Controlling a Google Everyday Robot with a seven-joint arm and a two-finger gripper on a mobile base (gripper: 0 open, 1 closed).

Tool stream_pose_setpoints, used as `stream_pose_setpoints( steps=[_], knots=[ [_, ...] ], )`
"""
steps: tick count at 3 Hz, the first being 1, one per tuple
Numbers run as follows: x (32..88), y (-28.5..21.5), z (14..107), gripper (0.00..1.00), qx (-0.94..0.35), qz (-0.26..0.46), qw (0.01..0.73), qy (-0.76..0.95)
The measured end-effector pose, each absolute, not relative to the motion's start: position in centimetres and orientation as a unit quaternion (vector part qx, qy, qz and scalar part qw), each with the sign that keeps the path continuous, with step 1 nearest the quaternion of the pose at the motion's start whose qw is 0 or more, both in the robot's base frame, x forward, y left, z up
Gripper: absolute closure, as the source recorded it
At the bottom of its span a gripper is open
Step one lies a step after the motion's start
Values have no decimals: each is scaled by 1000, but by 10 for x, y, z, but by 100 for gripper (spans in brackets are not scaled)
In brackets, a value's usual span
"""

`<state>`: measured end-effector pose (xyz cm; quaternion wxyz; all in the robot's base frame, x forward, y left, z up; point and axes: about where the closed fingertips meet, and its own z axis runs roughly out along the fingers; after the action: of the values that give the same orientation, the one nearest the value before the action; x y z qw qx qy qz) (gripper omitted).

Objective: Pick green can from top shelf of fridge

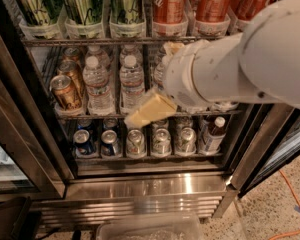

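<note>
Green can (126,4) upright on the top shelf (90,41), in a clear lane tray at the front rail, about mid-shelf. Shiny light green with dark script lettering; its top is cut off by the view's edge. Two other green cans (84,3) stand on the same shelf toward its left end, in the same row and the same kind of tray. Red cans (168,3) fill the shelf's right half, the nearest one just beside the green can; cannot tell if they touch. Gripper (151,108) sits below the top shelf, under its middle, level with the water bottles (97,81) on the next rack down. Its cream-coloured part angles down and left, well apart from the green can. The gripper is open. White arm (250,59) reaches in from under the shelf's right end and covers the right side of the rack beneath. Gold-brown cans (65,91) sit under the shelf's left end, on that same rack. Two racks below the shelf: blue cans (83,143), silver cans (161,141), one dark bottle (212,133). Fridge (256,139) is dark-framed, with its stainless base (140,186) far below the shelf. Clear bin (150,229) and orange cable (290,204) are on the floor, lower still.
</note>
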<state>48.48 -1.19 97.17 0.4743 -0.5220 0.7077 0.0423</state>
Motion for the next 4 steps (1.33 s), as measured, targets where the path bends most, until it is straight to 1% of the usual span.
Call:
stream_pose_setpoints(
  steps=[1,3,4],
  knots=[
    [509,17,991,0,-503,49,509,696],
    [508,21,999,0,-497,50,519,694],
    [515,53,997,0,-474,92,543,687]
  ],
)
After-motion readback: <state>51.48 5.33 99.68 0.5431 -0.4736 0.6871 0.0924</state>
